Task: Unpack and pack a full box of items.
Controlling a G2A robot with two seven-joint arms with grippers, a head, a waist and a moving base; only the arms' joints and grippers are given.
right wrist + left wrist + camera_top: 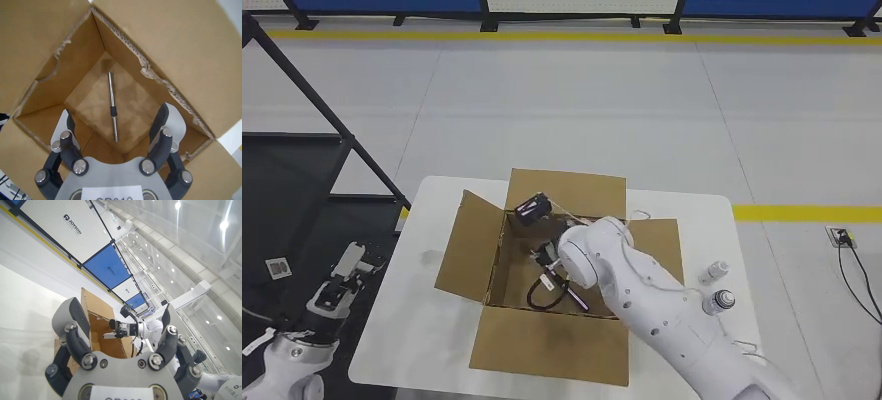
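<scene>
An open cardboard box [547, 345] stands on the white table [422, 310] with its flaps spread out. In the right wrist view, a thin metal rod [112, 94] with a black band lies alone on the floor of the box [47, 91]. My right gripper [115, 108] hangs open just above the box's opening, over the rod and not touching it. My left gripper [121, 303] is open and holds nothing; it sits off the table's left edge [347, 262], angled upward. From there it sees the box [98, 309] and the right gripper [107, 332] over it.
Two small bottles [714, 270] [722, 301] stand near the table's right edge. A black frame [332, 130] rises left of the table. The box flaps [464, 250] jut out on all sides. The box walls have torn edges [145, 70].
</scene>
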